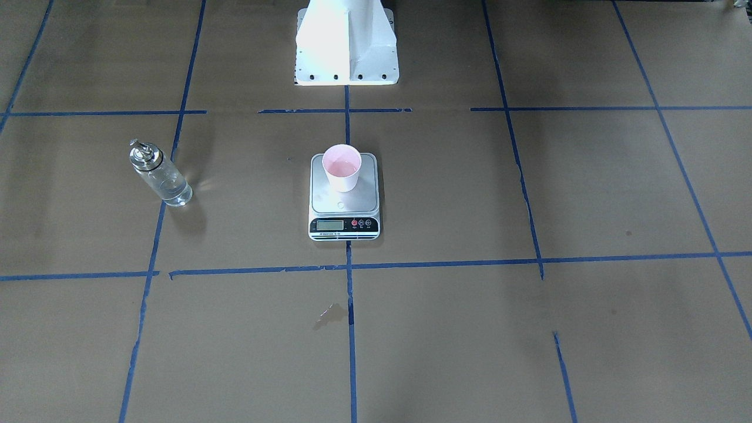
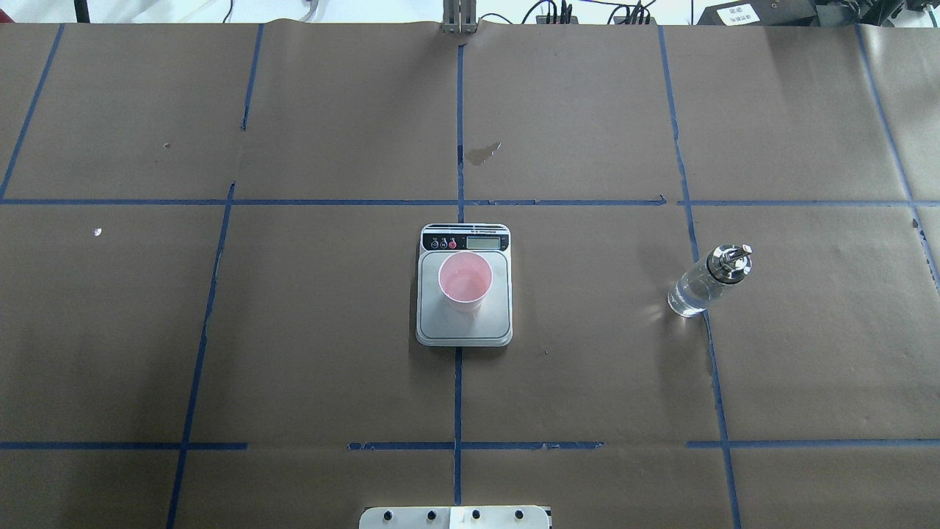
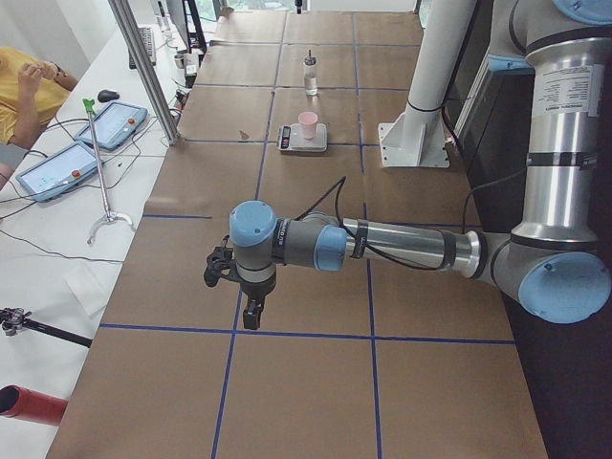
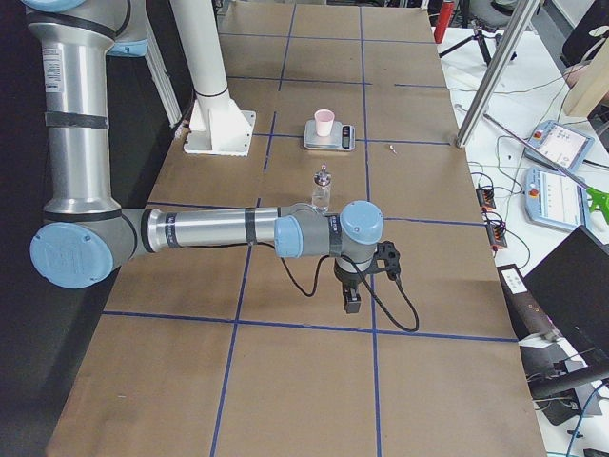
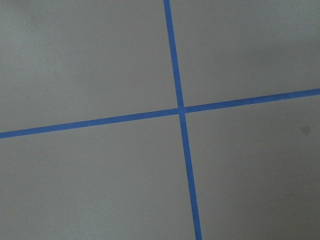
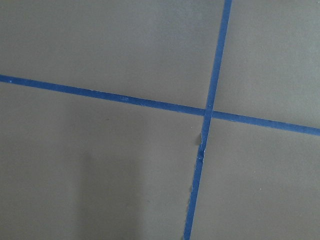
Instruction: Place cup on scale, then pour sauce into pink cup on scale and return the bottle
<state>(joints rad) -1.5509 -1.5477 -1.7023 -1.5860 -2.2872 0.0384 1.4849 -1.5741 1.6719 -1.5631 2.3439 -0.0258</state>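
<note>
The pale pink cup [image 1: 341,167] stands upright on the scale's silver platform [image 1: 329,200] at the table's middle; it also shows in the overhead view [image 2: 465,281]. Its inside looks glossy at the bottom. The clear glass bottle [image 1: 161,175] with a metal pourer stands upright on the table, apart from the scale, on my right side [image 2: 705,283]. My left gripper [image 3: 251,316] hangs over bare paper far from the scale. My right gripper [image 4: 351,303] hangs over bare paper beyond the bottle [image 4: 322,188]. I cannot tell whether either gripper is open or shut. Both wrist views show only paper and tape.
Brown paper with blue tape lines [image 2: 459,202] covers the table. The white robot pedestal [image 1: 346,47] stands behind the scale. A small stain [image 1: 329,314] marks the paper. A side bench with tablets [image 3: 72,167], a metal pole [image 3: 143,67] and a seated person [image 3: 29,76] lie beyond.
</note>
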